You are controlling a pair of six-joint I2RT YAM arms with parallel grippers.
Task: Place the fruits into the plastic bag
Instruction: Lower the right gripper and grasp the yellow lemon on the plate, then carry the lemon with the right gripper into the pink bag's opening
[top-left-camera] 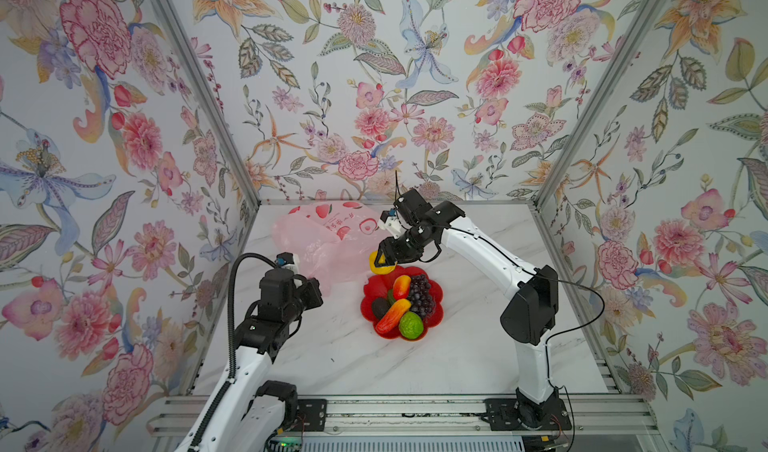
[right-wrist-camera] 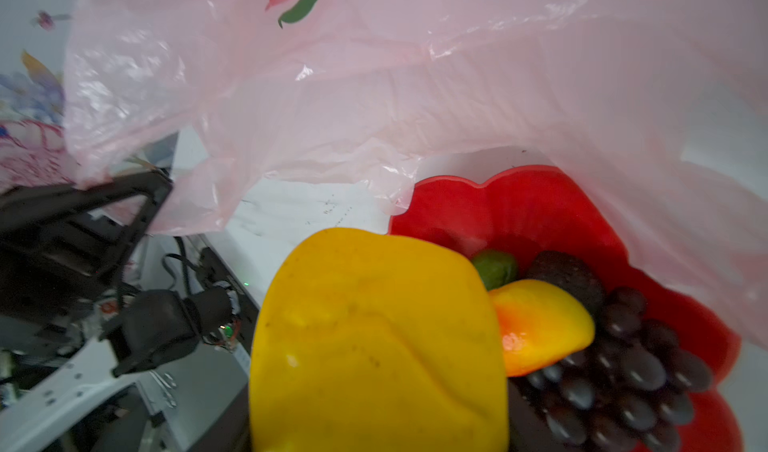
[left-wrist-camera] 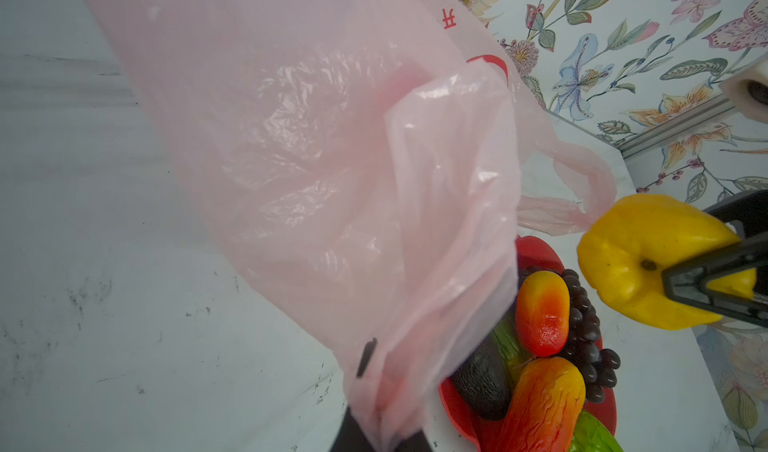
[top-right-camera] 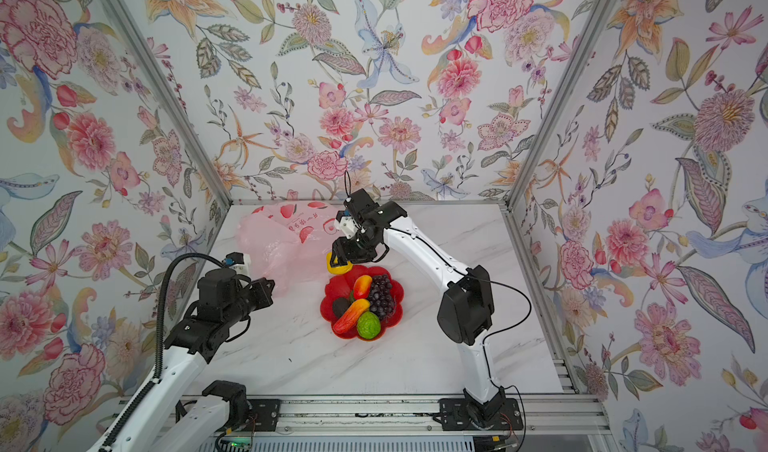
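Observation:
The pale pink plastic bag [top-left-camera: 328,237] [top-right-camera: 286,237] lies crumpled at the back left. My left gripper [top-left-camera: 318,289] [left-wrist-camera: 382,433] is shut on its near edge [left-wrist-camera: 374,221], holding it up. The yellow lumpy fruit [top-left-camera: 380,266] [top-right-camera: 338,266] [right-wrist-camera: 374,346] hangs between the bag and the plate, and my right gripper [top-left-camera: 382,259] is shut on it. On the red plate [top-left-camera: 374,287] lie two mangoes [top-left-camera: 401,286] [top-left-camera: 392,316], the grape bunch [top-left-camera: 422,296], a blackish avocado [top-left-camera: 380,307] and the green bumpy ball [top-left-camera: 411,325].
Floral walls enclose the white marble table [top-left-camera: 332,358] on three sides. An aluminium rail with both arm bases runs along the front edge [top-left-camera: 395,416]. A bag handle loop [left-wrist-camera: 590,171] trails on the table towards the held fruit.

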